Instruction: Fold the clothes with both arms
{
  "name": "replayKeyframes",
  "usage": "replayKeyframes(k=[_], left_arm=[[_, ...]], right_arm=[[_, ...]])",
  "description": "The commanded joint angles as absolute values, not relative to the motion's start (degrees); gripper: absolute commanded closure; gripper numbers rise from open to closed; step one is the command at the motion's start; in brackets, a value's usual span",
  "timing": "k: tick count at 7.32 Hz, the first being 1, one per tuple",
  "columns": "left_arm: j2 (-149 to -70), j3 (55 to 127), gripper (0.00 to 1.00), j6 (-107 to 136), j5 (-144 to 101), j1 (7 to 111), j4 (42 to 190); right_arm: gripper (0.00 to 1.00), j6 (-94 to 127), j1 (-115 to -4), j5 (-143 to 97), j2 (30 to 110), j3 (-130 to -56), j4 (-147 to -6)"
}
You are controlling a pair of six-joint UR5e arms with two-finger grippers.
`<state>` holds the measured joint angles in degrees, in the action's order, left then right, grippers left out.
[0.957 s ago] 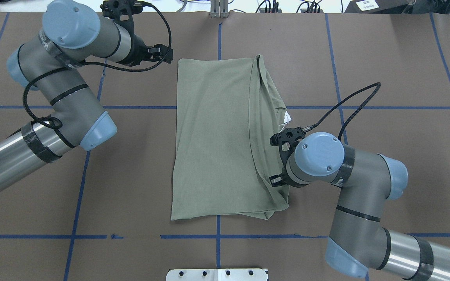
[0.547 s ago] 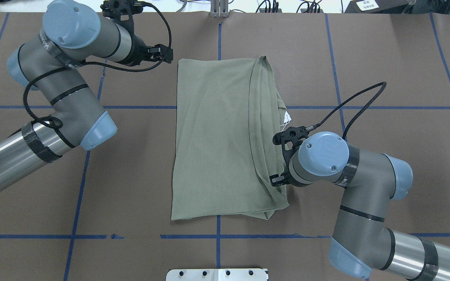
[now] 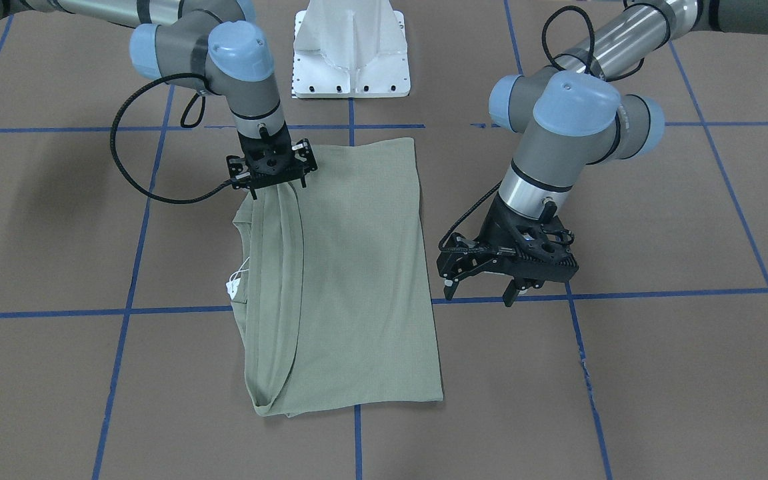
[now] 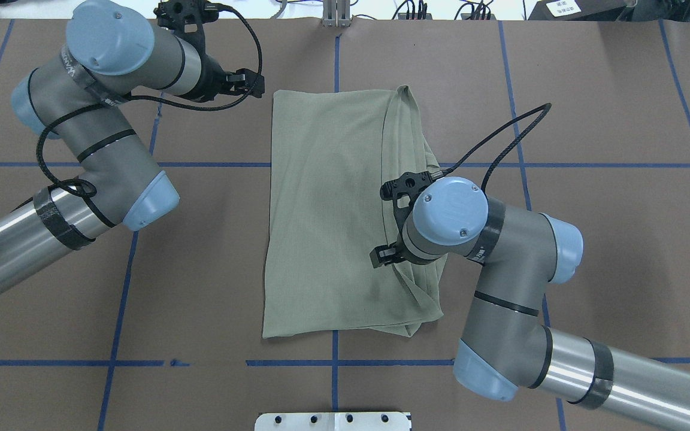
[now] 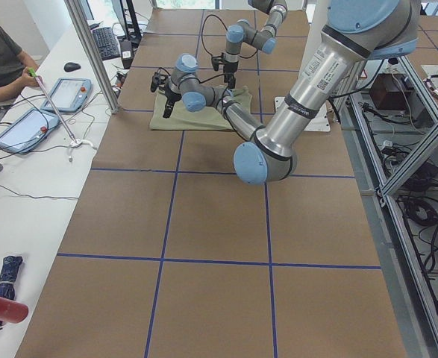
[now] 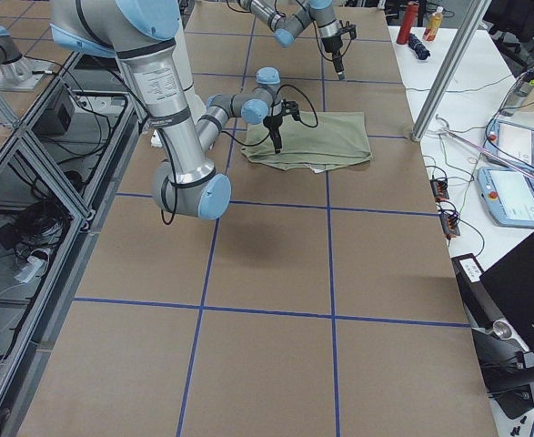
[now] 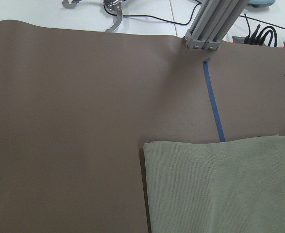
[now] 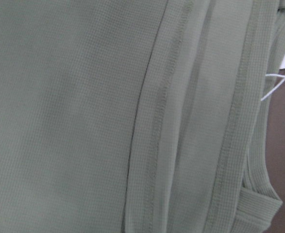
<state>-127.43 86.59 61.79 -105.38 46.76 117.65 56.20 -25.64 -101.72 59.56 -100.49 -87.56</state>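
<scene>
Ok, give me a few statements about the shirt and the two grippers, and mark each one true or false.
1. The pale sage-green knit shirt lies folded on the brown table. True.
2. The black two-finger left gripper is clamped on the shirt. False: it is open, over bare table beside the shirt.
3. A small white tag on a string shows at the shirt's edge. True.
4. The black two-finger right gripper hangs over bare table. False: it is at the shirt's layered edge, with fabric drawn up to it.

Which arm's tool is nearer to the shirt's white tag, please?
The right. The right tool is on the shirt, on the side of the white tag; the left tool is off it, beyond the opposite edge.
</scene>
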Motion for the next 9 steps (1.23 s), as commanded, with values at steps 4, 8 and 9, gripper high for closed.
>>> replayKeyframes(k=[4, 8, 9], left_arm=[[-127.35, 86.4, 0.0, 61.79, -105.38, 46.76, 117.77], [-127.27, 86.4, 0.0, 61.79, -105.38, 46.76, 117.77], [-127.27, 86.4, 0.0, 61.79, -105.38, 46.76, 118.21]], right_arm=[[0.67, 54.49, -25.66, -101.86, 58.01, -96.86, -87.54], [0.66, 54.49, -25.66, -101.95, 57.39, -96.86, -86.67], [0.66, 54.49, -24.79, -101.78, 57.74, -96.25, -84.14]])
